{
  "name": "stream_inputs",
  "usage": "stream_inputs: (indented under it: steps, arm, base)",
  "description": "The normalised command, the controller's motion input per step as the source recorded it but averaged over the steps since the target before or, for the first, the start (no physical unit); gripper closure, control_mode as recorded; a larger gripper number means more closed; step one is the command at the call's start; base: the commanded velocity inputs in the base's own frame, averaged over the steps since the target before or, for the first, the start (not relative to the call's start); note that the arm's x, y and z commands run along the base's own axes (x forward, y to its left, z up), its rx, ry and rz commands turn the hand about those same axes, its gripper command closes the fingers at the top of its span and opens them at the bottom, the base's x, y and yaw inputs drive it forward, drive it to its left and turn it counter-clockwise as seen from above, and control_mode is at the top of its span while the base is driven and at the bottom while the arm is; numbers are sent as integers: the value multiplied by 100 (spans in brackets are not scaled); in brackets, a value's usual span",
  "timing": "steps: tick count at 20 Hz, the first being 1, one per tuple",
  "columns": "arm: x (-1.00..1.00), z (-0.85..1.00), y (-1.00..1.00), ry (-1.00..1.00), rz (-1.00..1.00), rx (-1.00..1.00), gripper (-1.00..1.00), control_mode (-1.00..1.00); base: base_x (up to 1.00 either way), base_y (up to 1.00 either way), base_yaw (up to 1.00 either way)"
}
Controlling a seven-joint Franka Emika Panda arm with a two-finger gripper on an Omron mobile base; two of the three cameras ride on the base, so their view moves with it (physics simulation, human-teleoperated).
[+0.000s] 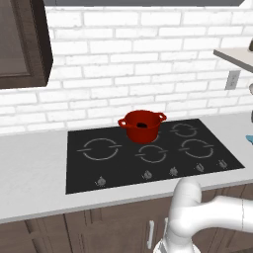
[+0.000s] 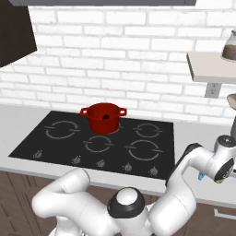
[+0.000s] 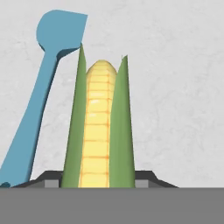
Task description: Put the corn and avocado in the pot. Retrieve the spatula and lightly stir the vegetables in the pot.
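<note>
Corn between my fingers on the counter, pot waiting on the hob.

Through the hand view I see the corn (image 3: 99, 131) running straight up the middle, yellow kernels framed by two green husk leaves, its near end sitting between the dark finger tips; the gripper (image 3: 99, 180) looks narrowed onto the ear; a blue spatula (image 3: 39, 96) lies just beside it on the pale grey counter (image 3: 175, 87), blade at the far end; from the base, the red pot (image 1: 142, 125) stands at the back of the black cooktop (image 1: 99, 168), a dark avocado (image 1: 142, 125) inside it.
</note>
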Motion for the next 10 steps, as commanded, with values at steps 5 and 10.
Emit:
stream_inputs:
  steps: [5, 10]
  arm:
    - [-18, 27, 3, 0, 0, 0, 100, -100]
    - [-19, 29, 21, 0, 0, 0, 100, -100]
  base:
    - [0, 0, 0]
    - [0, 0, 0]
